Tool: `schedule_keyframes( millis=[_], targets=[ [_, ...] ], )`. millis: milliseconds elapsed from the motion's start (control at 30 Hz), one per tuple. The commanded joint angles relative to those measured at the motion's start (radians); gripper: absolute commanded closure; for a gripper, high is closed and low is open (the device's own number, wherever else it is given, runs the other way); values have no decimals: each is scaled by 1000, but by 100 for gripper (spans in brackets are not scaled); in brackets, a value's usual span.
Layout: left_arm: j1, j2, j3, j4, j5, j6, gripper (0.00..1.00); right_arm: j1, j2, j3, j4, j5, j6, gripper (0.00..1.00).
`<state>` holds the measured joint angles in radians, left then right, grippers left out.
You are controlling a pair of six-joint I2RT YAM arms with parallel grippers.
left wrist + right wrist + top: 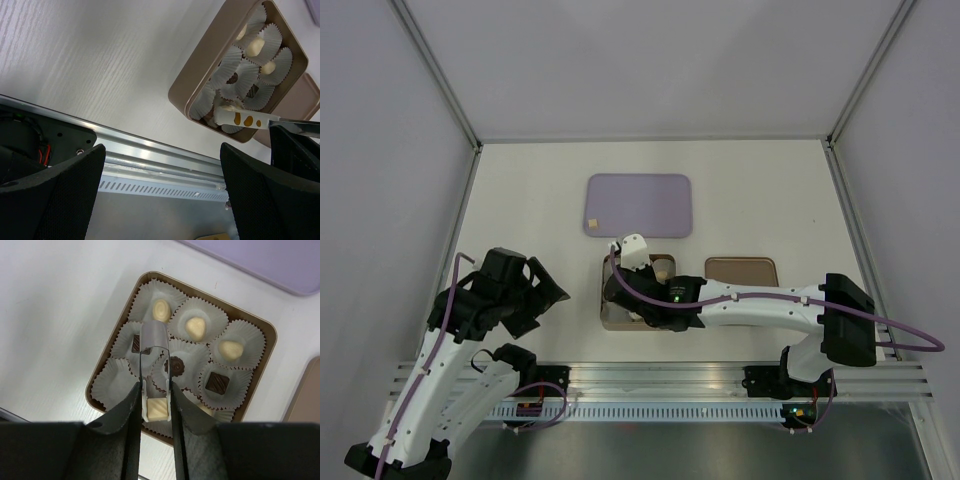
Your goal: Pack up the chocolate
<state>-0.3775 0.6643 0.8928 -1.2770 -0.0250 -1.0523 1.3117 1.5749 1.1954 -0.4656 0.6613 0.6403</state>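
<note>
Right arm point(750, 300) lies stretched out low, from its base leftward. Its gripper point(155, 390) hangs above the near side of the brown box point(200, 57), clenched on a pale chocolate piece point(156, 409). A clear looped strip point(154, 337) juts past the fingertips.

I count seven other chocolates point(195, 327) in paper cups point(112, 385) in the box.

Left arm point(460, 380) is folded. Its gripper point(162, 150) is spread wide, holding nothing, left of the box and apart from it.

A tan cube point(590, 223) sits at the near-left corner of the purple tray point(660, 190). The lid point(741, 270) lies just right of the box. There is open bench point(530, 190) to the left.

Wht arms point(750, 300), blk joints, purple cables point(905, 325)
</note>
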Motion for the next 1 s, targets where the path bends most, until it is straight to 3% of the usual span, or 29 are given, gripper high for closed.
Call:
schedule_keyframes(
  millis=[0, 967],
  targets=[
    [-3, -9, -6, 2, -3, -23, 1, 3, 8, 43, 36, 43, 16, 82],
    [-4, -46, -6, -22, -15, -29, 0, -29, 8, -36, 62, 18, 44, 82]
  ],
)
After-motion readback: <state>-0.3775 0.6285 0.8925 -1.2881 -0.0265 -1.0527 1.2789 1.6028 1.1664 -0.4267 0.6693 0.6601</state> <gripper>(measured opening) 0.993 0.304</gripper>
